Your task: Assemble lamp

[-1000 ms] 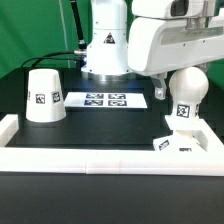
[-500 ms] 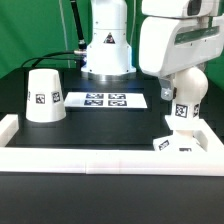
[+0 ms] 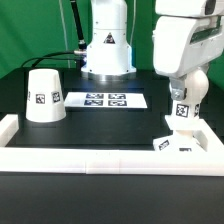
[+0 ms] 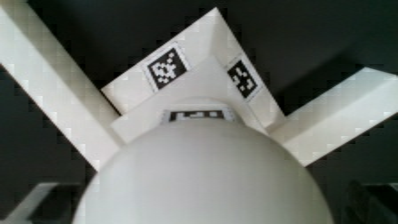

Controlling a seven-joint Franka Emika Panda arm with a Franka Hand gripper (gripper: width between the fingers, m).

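Observation:
The white bulb [image 3: 188, 98] stands upright with its stem down on the small blocky base [image 3: 182, 141], at the exterior view's right by the white frame's corner. My gripper [image 3: 186, 86] comes down from above and is open around the bulb. In the wrist view the bulb's round top [image 4: 205, 170] fills the foreground, and the tagged base [image 4: 192, 75] shows beyond it. In the exterior view one fingertip shows in front of the bulb. The cone-shaped shade [image 3: 43, 96] stands alone, wide end down, at the exterior view's left.
The marker board [image 3: 106, 99] lies flat at the middle back. A white frame rail [image 3: 100, 157] runs along the front and up both sides. The robot pedestal [image 3: 107, 50] with black cables stands behind.
My arm's hand has swung toward the exterior view's right. The bulb has stayed in about the same place over the base.

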